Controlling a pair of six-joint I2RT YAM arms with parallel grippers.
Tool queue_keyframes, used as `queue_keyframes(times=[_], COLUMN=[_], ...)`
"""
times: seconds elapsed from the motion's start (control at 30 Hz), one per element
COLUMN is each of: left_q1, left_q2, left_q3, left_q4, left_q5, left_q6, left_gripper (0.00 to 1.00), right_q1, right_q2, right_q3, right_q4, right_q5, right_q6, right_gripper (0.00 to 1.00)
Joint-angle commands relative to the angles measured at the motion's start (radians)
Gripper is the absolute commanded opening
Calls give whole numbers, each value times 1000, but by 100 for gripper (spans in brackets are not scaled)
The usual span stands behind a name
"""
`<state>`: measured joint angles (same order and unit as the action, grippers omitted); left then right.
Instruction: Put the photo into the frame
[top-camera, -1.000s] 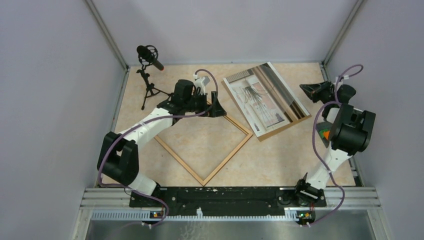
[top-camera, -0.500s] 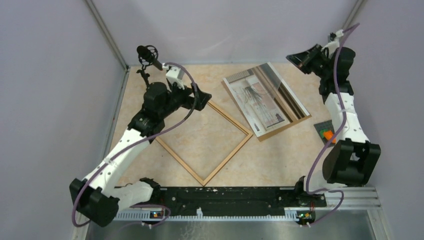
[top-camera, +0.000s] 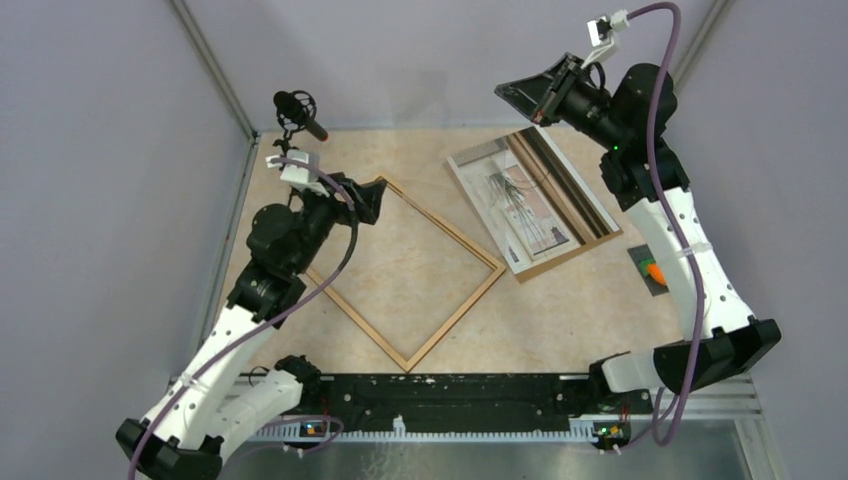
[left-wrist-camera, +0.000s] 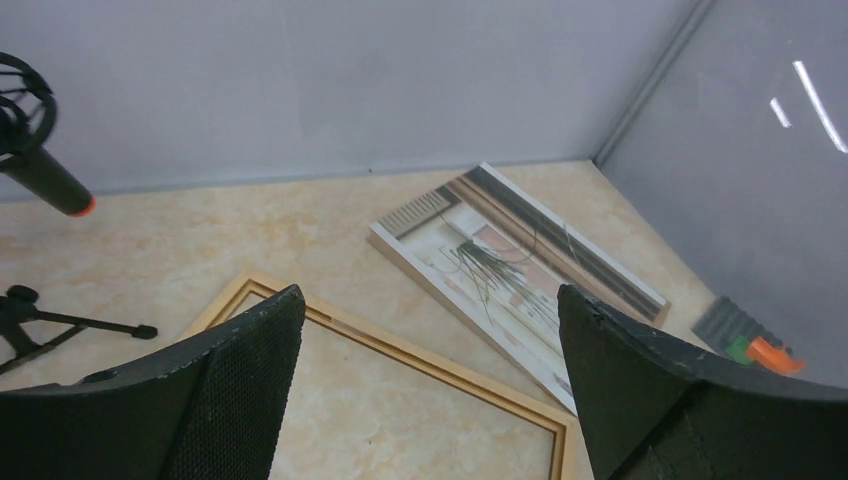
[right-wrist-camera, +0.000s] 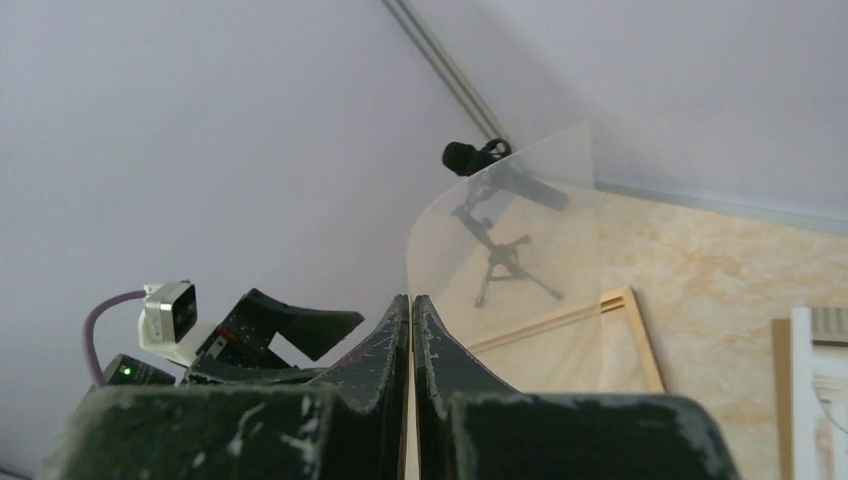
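Observation:
The light wooden frame (top-camera: 445, 223) lies empty on the table as a diamond; its moulding also shows in the left wrist view (left-wrist-camera: 412, 362). The photo (top-camera: 515, 200), beige with dark wispy strands, lies face up to the right of the frame (left-wrist-camera: 490, 270) on a brown backing board (top-camera: 565, 258). My left gripper (top-camera: 370, 195) hangs open above the frame's upper left edge, nothing between its fingers (left-wrist-camera: 430, 300). My right gripper (top-camera: 505, 92) is raised high over the back of the table, shut on the edge of a clear sheet (right-wrist-camera: 520, 230).
A black microphone on a tripod (top-camera: 297, 110) stands at the back left corner. An orange item on a dark tray (top-camera: 652, 270) sits at the right edge. Walls close in the table on three sides.
The right arm has swung up and leftward from the right edge, its gripper still shut. The left gripper has drawn back left from the frame's top corner and risen.

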<state>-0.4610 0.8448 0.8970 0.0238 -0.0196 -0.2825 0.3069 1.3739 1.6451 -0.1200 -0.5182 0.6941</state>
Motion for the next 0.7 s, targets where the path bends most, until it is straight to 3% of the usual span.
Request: queue_keyframes(times=[0.0,0.13,0.43,0.67], left_q1=[5,5,5,5], left_q2=[-67,-88,-72,-11], left_q3=[-29,-33,-36,-15], left_q4=[106,109,111,100], left_q5=[-94,-107,-74,4], left_q6=[34,39,22,2], left_gripper=[98,98,98,98], right_q1=[70,81,57,-38], right_q2=[-18,-37,-175,-178], right_q3=[36,-86,-633,-925], right_q4=[63,176,426,483], right_q5=[-9,-8,274,375], right_q6=[75,184,316,387], right_gripper=[0,0,0,0])
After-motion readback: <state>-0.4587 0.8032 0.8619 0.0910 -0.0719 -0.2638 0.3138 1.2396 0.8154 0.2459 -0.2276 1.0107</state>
